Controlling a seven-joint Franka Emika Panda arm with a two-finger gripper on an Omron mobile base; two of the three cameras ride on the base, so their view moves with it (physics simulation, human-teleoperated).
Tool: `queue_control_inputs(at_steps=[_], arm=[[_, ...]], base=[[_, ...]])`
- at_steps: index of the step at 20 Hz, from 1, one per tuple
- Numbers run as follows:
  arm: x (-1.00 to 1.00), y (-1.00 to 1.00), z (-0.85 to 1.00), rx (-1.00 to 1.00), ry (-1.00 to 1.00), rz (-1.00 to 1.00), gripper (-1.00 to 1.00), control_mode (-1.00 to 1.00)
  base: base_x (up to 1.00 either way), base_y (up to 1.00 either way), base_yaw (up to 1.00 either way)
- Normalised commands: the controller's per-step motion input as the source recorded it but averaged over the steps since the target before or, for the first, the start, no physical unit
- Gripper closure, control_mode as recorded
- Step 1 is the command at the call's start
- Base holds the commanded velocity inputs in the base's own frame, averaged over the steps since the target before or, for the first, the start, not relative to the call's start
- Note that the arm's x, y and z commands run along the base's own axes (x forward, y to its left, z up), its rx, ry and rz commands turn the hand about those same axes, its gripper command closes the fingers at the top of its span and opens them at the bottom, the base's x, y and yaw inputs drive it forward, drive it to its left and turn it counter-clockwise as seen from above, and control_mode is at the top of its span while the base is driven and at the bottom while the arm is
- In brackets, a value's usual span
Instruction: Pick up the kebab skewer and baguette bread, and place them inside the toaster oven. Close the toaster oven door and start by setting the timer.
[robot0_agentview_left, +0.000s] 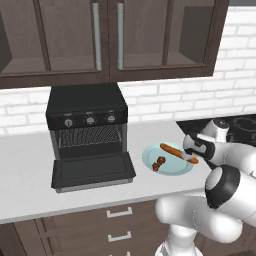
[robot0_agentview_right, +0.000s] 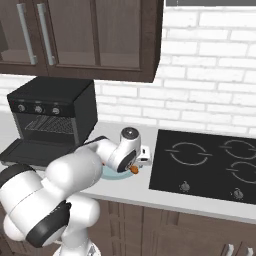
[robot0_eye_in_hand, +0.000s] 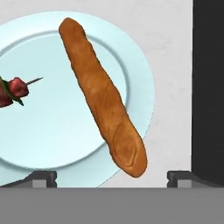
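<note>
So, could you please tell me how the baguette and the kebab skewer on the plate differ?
The baguette is long, smooth and orange-brown; the kebab skewer is shorter, with dark red chunks on a thin stick. The baguette overhangs the plate's rim; the skewer's visible part does not. Both lie on the pale blue plate.

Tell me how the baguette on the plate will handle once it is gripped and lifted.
The baguette bread looks stiff: it holds its shape where its tip overhangs the pale blue plate. Long and thin, it would probably tilt if gripped near one end. Its rounded body might roll if nudged sideways.
</note>
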Motion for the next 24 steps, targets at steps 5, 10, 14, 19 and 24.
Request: queue_control_inputs(at_steps=[5, 10, 14, 19, 24], arm=[[0.25, -0.01, -0.19, 0.00, 0.00, 0.00, -1.00, -1.00], [0.19, 0.00, -0.21, 0.00, 0.00, 0.00, -1.00, -1.00], [0.10, -0.02, -0.11, 0.00, 0.00, 0.00, -1.00, -1.00], [0.00, 0.00, -0.18, 0.00, 0.00, 0.00, -1.00, -1.00], [0.00, 0.00, -0.13, 0.00, 0.00, 0.00, -1.00, -1.00]], base=[[0.00, 0.00, 0.00], [0.00, 0.00, 0.00], [0.00, 0.00, 0.00], [0.00, 0.00, 0.00], [0.00, 0.00, 0.00]])
